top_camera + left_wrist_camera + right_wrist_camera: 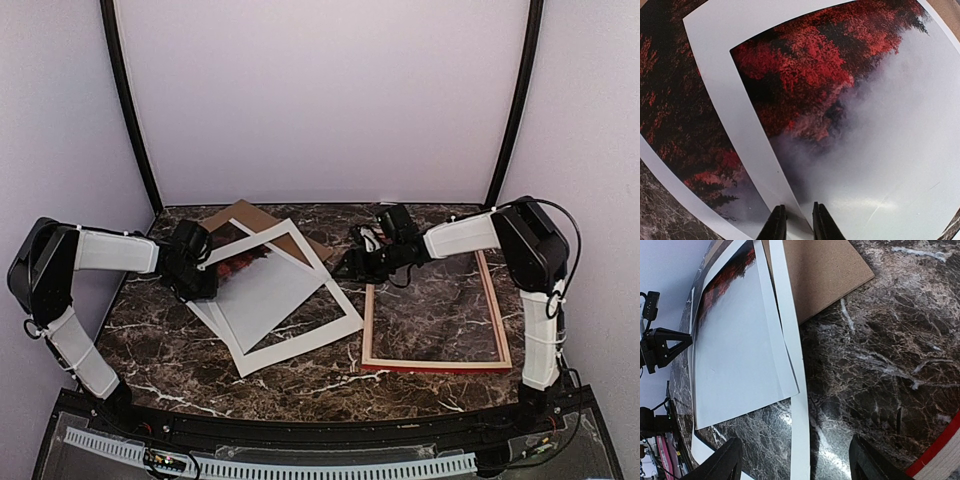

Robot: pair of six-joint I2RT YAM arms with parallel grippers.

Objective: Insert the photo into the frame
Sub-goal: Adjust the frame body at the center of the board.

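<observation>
The photo, red trees under grey-white mist, lies on the table left of centre, under a white mat with a cut-out window. My left gripper is at their left edge. In the left wrist view its fingers stand close together with the mat's strip running between them over the photo; whether they press it is unclear. The frame lies flat at the right, glass empty. My right gripper hovers open between mat and frame; the mat's right strip passes under its jaws.
A brown backing board sticks out from under the mat's far corner, and also shows in the right wrist view. The dark marble table is walled on three sides. The frame's red corner is close to my right finger.
</observation>
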